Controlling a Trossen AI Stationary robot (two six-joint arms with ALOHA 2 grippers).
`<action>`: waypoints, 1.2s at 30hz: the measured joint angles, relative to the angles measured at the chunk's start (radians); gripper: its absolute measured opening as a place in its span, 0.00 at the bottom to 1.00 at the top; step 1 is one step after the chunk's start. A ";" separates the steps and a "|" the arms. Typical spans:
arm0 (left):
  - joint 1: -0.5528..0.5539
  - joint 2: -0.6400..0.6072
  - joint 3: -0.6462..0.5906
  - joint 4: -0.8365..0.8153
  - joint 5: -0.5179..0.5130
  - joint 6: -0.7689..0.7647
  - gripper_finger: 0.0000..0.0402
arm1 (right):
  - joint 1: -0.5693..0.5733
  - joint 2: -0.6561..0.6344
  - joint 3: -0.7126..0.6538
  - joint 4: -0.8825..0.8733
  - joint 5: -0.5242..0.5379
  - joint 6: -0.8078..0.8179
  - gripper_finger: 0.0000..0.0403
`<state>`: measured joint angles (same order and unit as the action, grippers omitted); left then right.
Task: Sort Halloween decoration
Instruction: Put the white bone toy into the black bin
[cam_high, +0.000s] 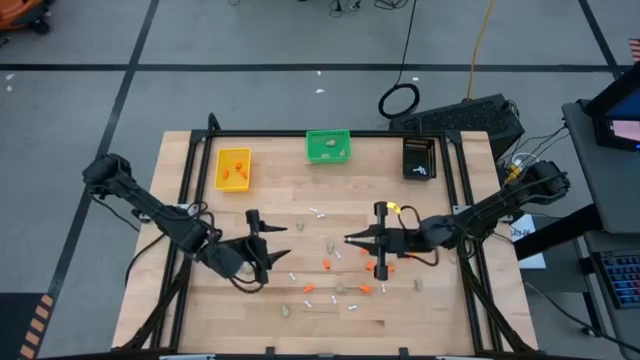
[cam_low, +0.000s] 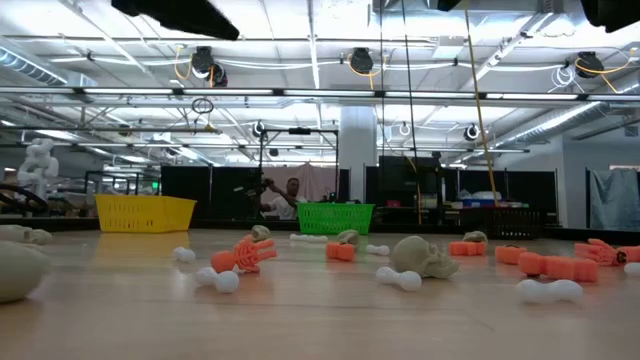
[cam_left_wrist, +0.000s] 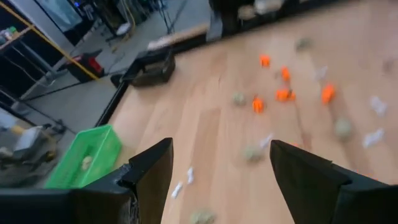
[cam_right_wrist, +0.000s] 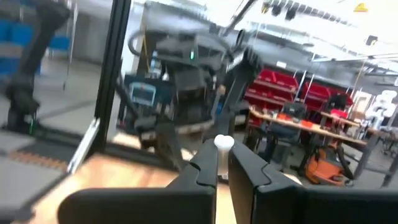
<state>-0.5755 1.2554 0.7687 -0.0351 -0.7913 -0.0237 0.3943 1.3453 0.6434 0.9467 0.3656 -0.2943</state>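
Meanwhile, your right gripper (cam_right_wrist: 222, 163) pinched a thin white stick (cam_right_wrist: 223, 143) between closed jaws, lifted for sorting. Your left gripper (cam_left_wrist: 217, 165) hung wide open and empty, orange bits (cam_left_wrist: 285, 94) lying beyond its jaws.

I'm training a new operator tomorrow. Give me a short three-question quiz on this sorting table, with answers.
1. True or false: the right gripper has its jaws shut on a white stick.
2. Which bin sits between the other two along the table's far edge? A yellow bin B green bin C black bin
3. Fill in: the left gripper has its jaws ____ and holds nothing.

Key: 1 true; 2 B; 3 open.
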 joint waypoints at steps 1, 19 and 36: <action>0.000 -0.007 -0.022 0.050 0.000 -0.015 0.66 | 0.000 0.000 0.000 0.019 0.000 0.013 0.01; 0.000 -0.009 -0.104 0.270 0.050 -0.049 0.66 | -0.001 0.002 0.000 -0.026 0.000 0.037 0.01; 0.025 -0.009 -0.104 0.262 0.055 -0.049 0.66 | 0.001 0.001 0.000 -0.164 0.023 -0.195 0.01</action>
<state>-0.5507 1.2469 0.6643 0.2265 -0.7364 -0.0727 0.3949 1.3464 0.6434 0.7823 0.3885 -0.4896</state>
